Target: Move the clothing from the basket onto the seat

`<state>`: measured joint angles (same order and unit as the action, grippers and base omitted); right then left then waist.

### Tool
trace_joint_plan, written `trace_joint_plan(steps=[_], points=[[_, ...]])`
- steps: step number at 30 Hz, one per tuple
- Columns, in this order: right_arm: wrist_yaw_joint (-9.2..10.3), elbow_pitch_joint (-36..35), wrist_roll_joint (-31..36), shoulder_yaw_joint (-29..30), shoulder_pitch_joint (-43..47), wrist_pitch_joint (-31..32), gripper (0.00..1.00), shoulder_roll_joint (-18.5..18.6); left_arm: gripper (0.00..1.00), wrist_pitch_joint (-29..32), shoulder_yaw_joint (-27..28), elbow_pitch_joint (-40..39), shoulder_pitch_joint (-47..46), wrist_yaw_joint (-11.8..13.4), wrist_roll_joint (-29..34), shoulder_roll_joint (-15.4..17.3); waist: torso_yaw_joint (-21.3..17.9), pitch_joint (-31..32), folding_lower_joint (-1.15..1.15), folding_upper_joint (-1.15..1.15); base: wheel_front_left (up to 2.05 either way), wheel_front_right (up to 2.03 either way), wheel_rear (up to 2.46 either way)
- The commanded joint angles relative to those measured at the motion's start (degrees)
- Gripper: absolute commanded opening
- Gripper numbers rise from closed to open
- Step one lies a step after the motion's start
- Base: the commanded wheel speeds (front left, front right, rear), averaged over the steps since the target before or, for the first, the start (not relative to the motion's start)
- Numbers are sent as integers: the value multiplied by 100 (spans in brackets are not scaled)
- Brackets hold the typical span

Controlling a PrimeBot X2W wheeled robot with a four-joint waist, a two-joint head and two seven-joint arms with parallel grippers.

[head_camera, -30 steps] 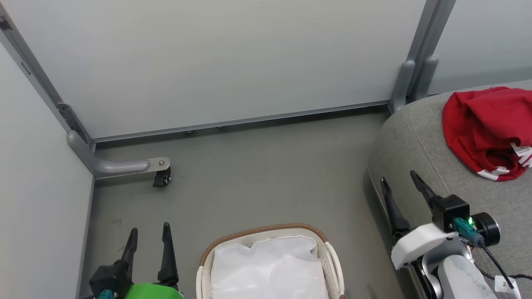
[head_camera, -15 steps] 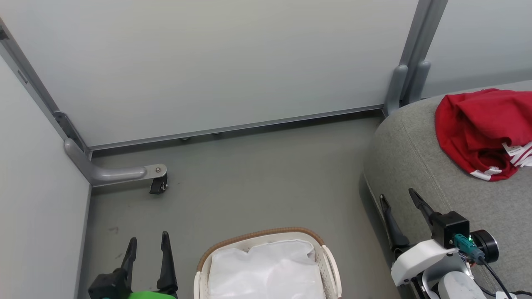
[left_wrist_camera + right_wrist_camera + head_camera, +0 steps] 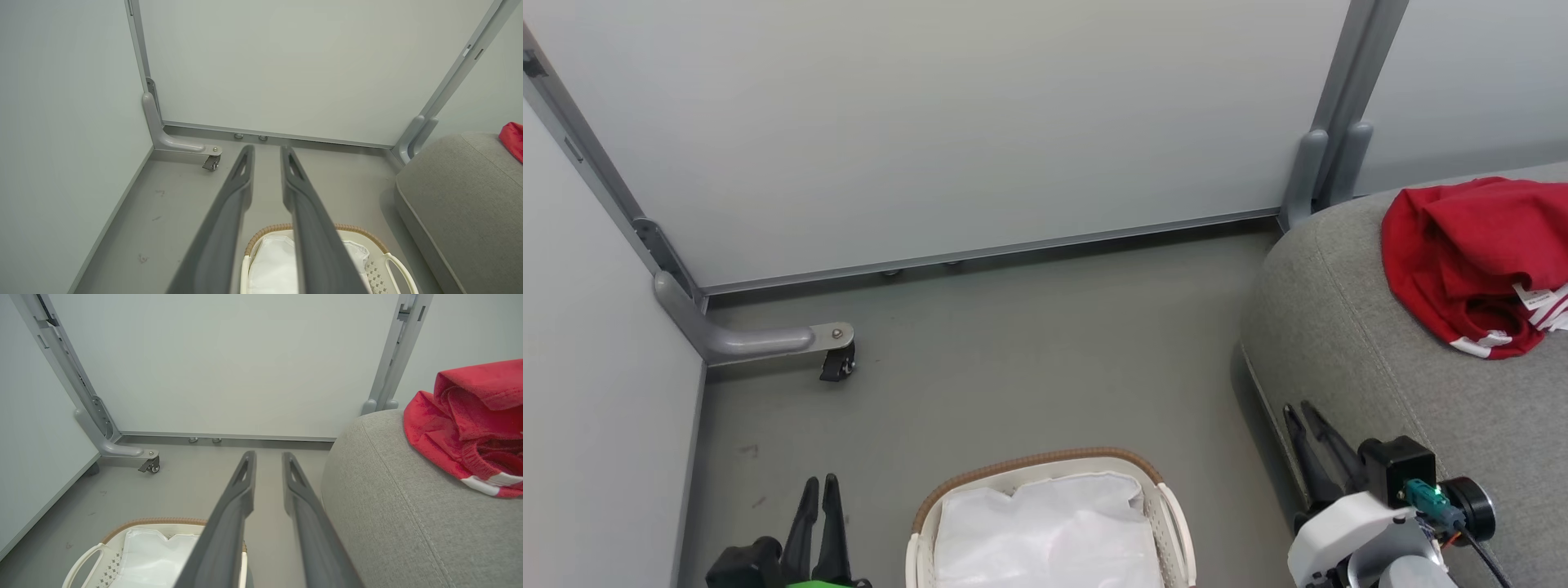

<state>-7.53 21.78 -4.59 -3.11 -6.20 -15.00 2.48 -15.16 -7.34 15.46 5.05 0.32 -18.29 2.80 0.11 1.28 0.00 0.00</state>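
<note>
The red clothing with white trim lies bunched on the grey seat at the right, and also shows as clothing on the seat. The basket stands on the floor at bottom centre, and the only thing I see inside it is its white liner. My left gripper hangs left of the basket, fingers partly open and still closing, with nothing held. Beside the seat's front edge, my right gripper is likewise partly open, still closing, and empty. The wrist views show the left gripper and the right gripper.
Pale partition walls close off the back and left. A grey wall foot with a black caster juts onto the floor at left, and a grey post stands behind the seat. Bare grey floor lies between the basket and the back wall.
Both grippers have gone from open to partly open, still closing, with nothing in them. The right gripper has sunk slightly lower along the seat's edge. The clothing and basket have stayed put.
</note>
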Motion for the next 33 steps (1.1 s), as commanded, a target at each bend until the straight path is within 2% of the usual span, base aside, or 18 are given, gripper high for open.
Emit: trace_joint_plan(steps=[1, 33], points=[[0, 33, -19, 8, 13, 14, 0, -3, 0, 4, 1, 19, -1, -2, -19, -1, 0, 0, 0, 0, 0, 0, 0], [2, -281, -3341, 374, 4, 828, 0, 17, 0, 807, 507, -42, -457, -302, -2841, 25, -3, -37, 0, 0, 0, 0, 0]])
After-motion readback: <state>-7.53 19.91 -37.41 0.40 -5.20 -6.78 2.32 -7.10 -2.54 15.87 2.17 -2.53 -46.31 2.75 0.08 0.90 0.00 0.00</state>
